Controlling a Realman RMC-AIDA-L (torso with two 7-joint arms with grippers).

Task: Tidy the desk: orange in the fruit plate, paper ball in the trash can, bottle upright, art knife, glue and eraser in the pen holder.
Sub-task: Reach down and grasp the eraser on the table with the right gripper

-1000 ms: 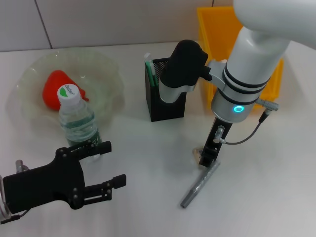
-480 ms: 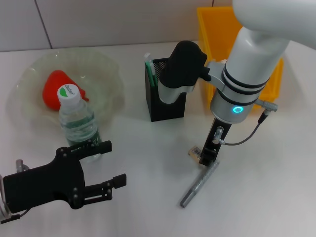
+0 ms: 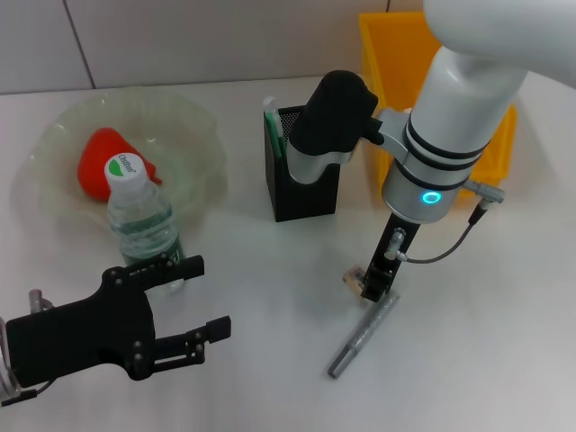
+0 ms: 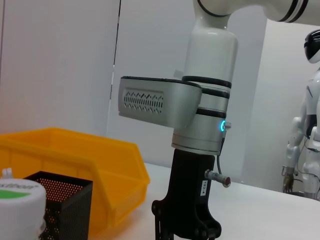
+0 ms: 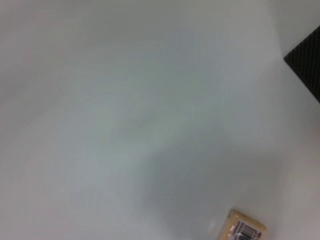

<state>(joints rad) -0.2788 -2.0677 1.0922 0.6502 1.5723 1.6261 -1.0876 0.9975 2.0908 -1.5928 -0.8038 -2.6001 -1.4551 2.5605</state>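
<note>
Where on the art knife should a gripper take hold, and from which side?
Probably mid-shaft, from straight above, fingers closing across its narrow width. The art knife lies flat on the table as a slim grey stick, slanted, its far end just below the right gripper and the eraser.

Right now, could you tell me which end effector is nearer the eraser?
Right. The right end effector is at the eraser; the left end effector sits far across the table, near the bottle.

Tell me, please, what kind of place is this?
Probably a robot lab set up as a desk: a white table with a pen holder and a yellow trash can, and a second white robot by the wall.
</note>
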